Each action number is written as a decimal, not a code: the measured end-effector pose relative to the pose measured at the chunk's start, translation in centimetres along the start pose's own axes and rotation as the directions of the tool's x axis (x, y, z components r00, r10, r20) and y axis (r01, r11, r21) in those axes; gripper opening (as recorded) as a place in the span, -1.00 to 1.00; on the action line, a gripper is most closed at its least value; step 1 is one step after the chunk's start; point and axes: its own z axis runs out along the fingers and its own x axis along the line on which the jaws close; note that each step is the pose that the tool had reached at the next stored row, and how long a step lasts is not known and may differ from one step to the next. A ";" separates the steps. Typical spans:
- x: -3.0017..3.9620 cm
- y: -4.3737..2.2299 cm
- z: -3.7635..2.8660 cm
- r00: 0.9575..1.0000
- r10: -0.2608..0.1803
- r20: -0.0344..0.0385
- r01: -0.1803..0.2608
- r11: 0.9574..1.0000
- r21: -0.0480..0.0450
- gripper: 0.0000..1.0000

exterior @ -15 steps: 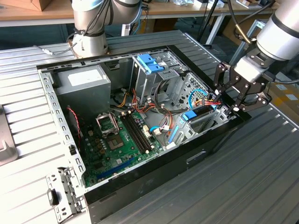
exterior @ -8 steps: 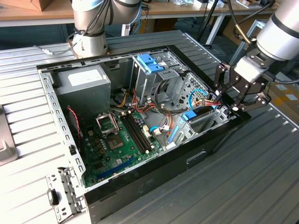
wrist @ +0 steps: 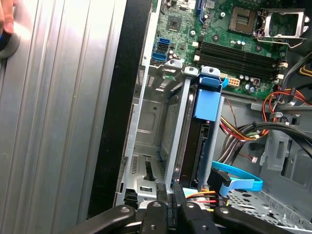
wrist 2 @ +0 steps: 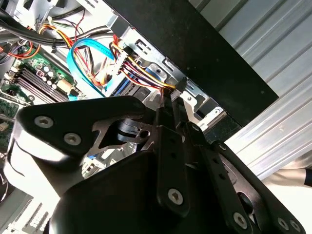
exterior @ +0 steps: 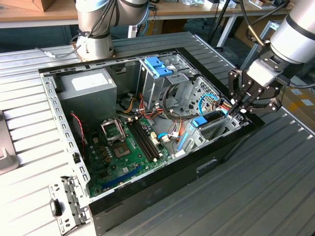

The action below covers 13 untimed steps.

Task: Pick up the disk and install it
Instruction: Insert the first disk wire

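The disk point(exterior: 209, 119) stands on edge in the drive bay at the corner of the open computer case on the exterior view's right. Its blue rail point(wrist: 208, 103) runs along its dark body point(wrist: 191, 153). My gripper point(exterior: 239, 109) hangs just over the case wall at the disk's cabled end. In both wrist views the fingers point(wrist: 172, 207) are shut, their tips point(wrist 2: 175, 100) right at a black plug point(wrist 2: 176, 86) with coloured wires. Whether they pinch anything I cannot tell.
A blue data cable point(wrist: 239, 183) loops beside the disk. An empty bay slot point(wrist: 151, 131) lies between the disk and the black case wall point(exterior: 197, 167). The case also holds the motherboard point(exterior: 128, 147), grey power-supply box point(exterior: 91, 91) and blue-clipped cage point(exterior: 157, 66). A hand point(wrist: 6, 19) rests on the ribbed table.
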 end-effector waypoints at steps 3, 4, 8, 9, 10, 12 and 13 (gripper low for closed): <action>0.00 0.00 0.00 1.000 0.000 0.000 0.000 1.000 0.000 -0.67; 0.00 0.00 0.00 1.000 0.000 0.000 0.000 1.000 0.000 -0.67; -0.01 -0.01 -0.12 1.000 0.000 0.000 0.000 1.000 0.000 -0.67; -0.03 -0.02 -0.43 1.000 0.000 0.000 0.000 1.000 0.000 -0.67; -0.05 -0.03 -0.63 1.000 0.000 0.000 0.000 1.000 0.000 -0.67; -0.06 -0.02 -0.81 1.000 0.000 0.000 0.000 1.000 0.000 -0.67; -0.07 0.04 -0.81 1.000 0.000 0.001 0.000 1.000 0.000 -0.67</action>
